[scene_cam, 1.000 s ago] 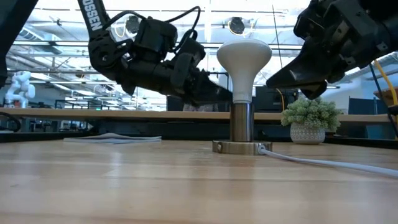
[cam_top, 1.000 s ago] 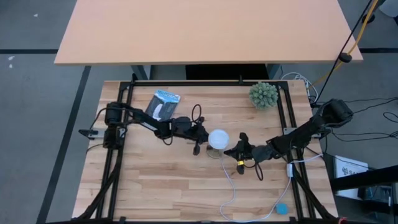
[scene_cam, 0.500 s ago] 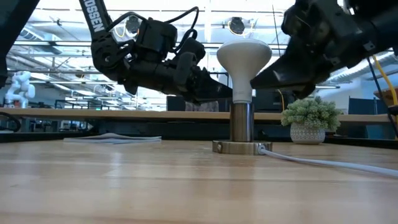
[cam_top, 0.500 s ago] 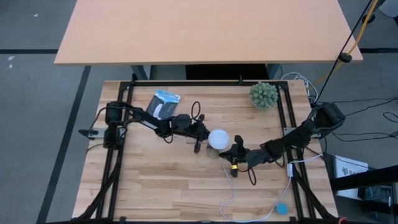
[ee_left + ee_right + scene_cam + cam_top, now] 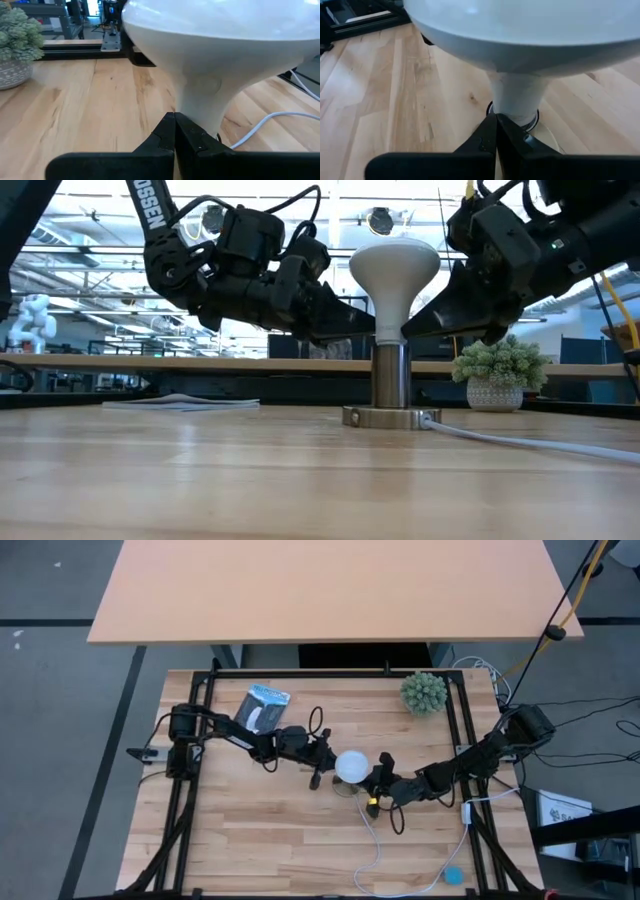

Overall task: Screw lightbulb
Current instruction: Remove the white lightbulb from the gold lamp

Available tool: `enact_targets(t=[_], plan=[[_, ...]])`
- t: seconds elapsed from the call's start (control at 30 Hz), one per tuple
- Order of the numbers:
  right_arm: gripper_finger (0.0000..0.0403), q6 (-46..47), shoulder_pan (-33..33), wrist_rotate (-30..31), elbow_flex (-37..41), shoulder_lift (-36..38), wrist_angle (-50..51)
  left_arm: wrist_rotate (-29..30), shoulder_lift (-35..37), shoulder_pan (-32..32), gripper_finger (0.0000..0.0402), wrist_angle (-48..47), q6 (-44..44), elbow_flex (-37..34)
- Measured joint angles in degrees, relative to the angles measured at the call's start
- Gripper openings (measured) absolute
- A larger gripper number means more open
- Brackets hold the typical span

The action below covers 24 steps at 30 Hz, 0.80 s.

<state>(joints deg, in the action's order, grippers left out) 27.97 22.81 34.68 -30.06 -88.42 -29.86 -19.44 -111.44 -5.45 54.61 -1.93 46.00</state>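
The bulb (image 5: 393, 280) stands upright mid-table, dome up, neck down in the socket (image 5: 390, 390); its screw base is hidden inside. The dome fills both wrist views, cropped at the edges. The left gripper (image 5: 362, 323) and right gripper (image 5: 412, 326) flank the neck, fingers pressed together, holding nothing.

Bright, even overhead light floods the pale wooden plank table (image 5: 300, 830), shadows staying soft, while ceiling lamps glare behind and close-ups blur slightly.
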Motion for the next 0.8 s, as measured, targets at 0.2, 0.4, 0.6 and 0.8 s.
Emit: enact_targets(t=[0.2,0.4,0.6,0.8], plan=[[0.0,-0.11,-1.1,-0.5,0.0,0.0,0.0,-0.22,0.0,0.52,0.0,-0.09,0.08,0.0],[0.0,0.11,-1.29,-0.19,0.0,0.02,0.84,-0.9,0.13,0.5,0.0,-1.79,1.44,0.0],[0.0,1.98,-1.21,2.53,0.0,0.02,3.56,-3.0,0.52,0.44,0.0,-3.07,1.42,-0.04],[0.0,2.03,-1.21,2.78,0.0,0.02,3.89,-6.43,0.63,0.22,0.0,-3.52,1.46,-0.11]])
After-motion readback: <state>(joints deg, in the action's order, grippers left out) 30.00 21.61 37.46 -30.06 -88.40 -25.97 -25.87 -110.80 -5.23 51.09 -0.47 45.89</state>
